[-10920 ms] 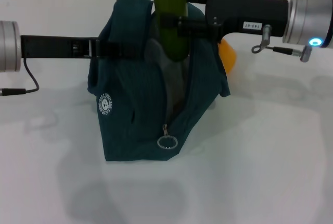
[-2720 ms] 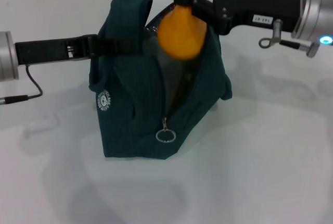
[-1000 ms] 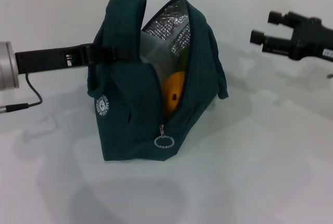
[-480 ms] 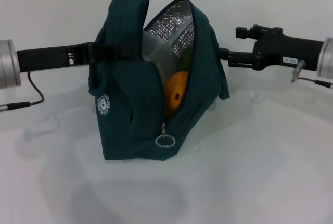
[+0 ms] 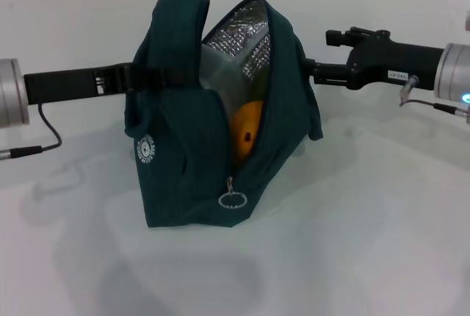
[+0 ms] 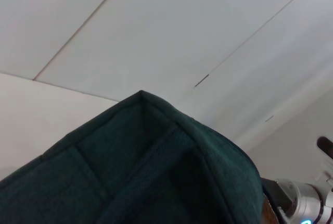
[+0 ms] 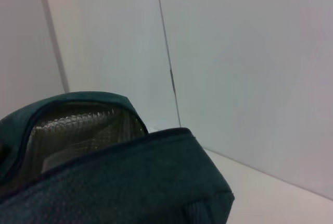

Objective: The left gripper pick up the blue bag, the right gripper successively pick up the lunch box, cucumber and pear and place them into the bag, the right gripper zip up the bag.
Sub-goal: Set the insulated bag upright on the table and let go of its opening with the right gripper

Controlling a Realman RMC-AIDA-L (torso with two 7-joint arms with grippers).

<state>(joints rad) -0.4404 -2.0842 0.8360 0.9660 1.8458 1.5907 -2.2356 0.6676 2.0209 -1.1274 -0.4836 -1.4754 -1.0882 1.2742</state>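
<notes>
The blue bag (image 5: 183, 154) stands upright on the white table, its top gaping open with silver lining (image 5: 242, 33) showing. My left gripper (image 5: 143, 77) is shut on the bag's left side near the top. Inside the opening lies the orange pear (image 5: 246, 128), with a sliver of green cucumber (image 5: 253, 99) above it and the pale translucent lunch box (image 5: 217, 66) behind. The zipper ring (image 5: 233, 199) hangs low on the front. My right gripper (image 5: 312, 70) sits against the bag's upper right side. The bag's fabric (image 6: 156, 172) fills the lower part of the left wrist view, and the right wrist view shows the bag's rim (image 7: 104, 151).
The white table (image 5: 367, 220) spreads around the bag. A black cable (image 5: 40, 121) trails from the left arm at the left edge. White wall panels stand behind.
My right gripper has come in from the far right to the bag's upper right side. The pear stays inside the bag and the left gripper holds still.
</notes>
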